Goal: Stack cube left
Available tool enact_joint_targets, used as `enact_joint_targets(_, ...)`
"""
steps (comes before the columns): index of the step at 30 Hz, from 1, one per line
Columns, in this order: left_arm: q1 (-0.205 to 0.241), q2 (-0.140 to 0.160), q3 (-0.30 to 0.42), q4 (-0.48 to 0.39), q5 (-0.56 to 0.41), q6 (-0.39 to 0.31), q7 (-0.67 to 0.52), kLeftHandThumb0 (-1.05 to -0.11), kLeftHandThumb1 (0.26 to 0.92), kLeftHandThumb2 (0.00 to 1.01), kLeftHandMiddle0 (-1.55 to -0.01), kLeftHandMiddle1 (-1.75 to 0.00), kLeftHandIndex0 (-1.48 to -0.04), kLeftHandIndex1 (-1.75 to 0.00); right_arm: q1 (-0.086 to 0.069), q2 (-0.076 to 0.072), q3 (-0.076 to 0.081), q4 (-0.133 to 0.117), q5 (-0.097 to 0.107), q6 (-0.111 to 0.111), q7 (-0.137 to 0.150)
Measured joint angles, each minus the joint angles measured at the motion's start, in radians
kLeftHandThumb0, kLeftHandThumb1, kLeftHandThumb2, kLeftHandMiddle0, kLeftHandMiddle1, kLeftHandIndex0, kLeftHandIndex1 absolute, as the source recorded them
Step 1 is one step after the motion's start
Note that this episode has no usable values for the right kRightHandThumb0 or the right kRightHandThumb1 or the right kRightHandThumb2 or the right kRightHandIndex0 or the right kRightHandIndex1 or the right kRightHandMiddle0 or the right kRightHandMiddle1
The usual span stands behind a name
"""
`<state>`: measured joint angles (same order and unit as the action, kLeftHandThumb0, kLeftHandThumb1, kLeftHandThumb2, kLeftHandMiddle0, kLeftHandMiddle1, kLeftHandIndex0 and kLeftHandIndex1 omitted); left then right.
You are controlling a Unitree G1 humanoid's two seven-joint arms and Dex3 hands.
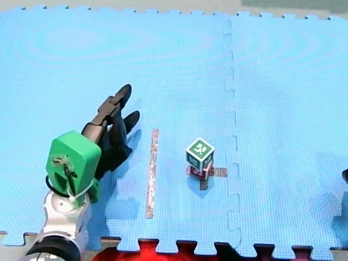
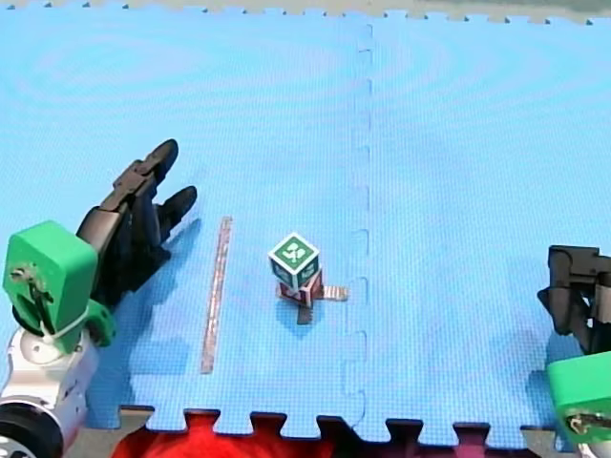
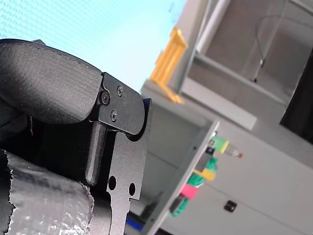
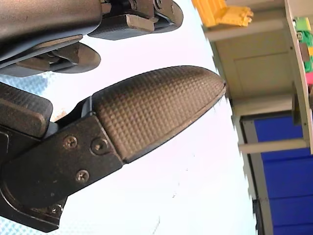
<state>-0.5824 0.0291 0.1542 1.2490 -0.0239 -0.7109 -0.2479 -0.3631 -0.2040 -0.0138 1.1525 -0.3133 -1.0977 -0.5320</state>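
While the left arm reaches in over the near edge of the blue foam mat (image 1: 272, 81), its left hand (image 1: 111, 136) sits well to the left of the cube stack, held level above the mat. It holds nothing, and its dark fingers are stretched forward and uncurled. A green housing (image 1: 73, 163) sits at its wrist. The right hand (image 2: 578, 291) is far to the right of the stack, at the mat's near corner, with nothing in it. I cannot tell whether it is open or closed.

Two cubes are in view. One green cube (image 1: 200, 153), with a white mark on its top face, stands on one red cube (image 1: 202, 172), turned a little against it. The stack sits on a tape cross (image 1: 220, 172). One long tape strip (image 1: 152, 174) lies between the stack and the left hand. Two mat tiles meet at a toothed seam just right of the stack.
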Motion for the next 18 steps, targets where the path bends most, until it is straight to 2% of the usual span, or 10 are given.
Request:
enact_joint_targets(5, 0.000, 0.012, -0.001, 0.000, 0.006, -0.007, -0.010, -1.048, 0.921, 0.95, -0.32, 0.00, -0.14, 0.00, -0.001, 0.008, 0.003, -0.003, -0.008, 0.016, -0.018)
enact_joint_targets(12, 0.000, 0.027, 0.008, -0.004, -0.008, -0.017, -0.059, -1.048, 0.921, 0.95, -0.32, 0.00, -0.14, 0.00, -0.012, 0.018, 0.013, 0.002, -0.028, 0.036, -0.050)
enact_joint_targets(18, 0.004, 0.034, 0.017, -0.009, -0.028, -0.022, -0.100, -1.048, 0.921, 0.95, -0.32, 0.00, -0.15, -0.01, -0.016, 0.026, 0.025, 0.009, -0.036, 0.037, -0.064)
